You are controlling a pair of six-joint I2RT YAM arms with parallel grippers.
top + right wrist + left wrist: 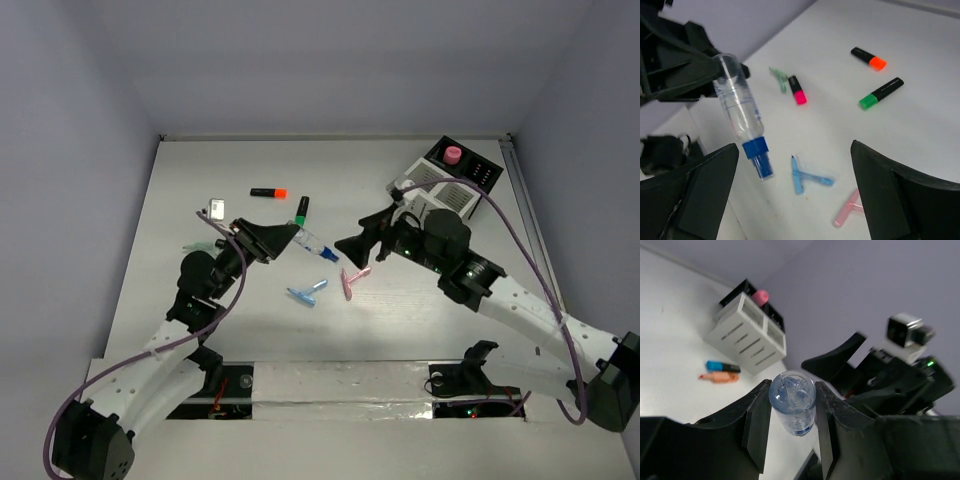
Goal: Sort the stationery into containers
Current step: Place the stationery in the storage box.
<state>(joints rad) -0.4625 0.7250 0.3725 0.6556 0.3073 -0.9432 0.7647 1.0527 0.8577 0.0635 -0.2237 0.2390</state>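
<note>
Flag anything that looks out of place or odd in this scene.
One thing: a clear tube with a blue tip hangs in mid-air, tilted tip-down. The left gripper pinches it at its blunt end, and the right gripper stands wide open facing it. Nothing looks spilled or broken.

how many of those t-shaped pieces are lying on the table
4: a blue one and a pink one side by side in the middle, a green one by the pink-capped highlighter, an orange one by the blue-capped highlighter. Others may be hidden.
</note>
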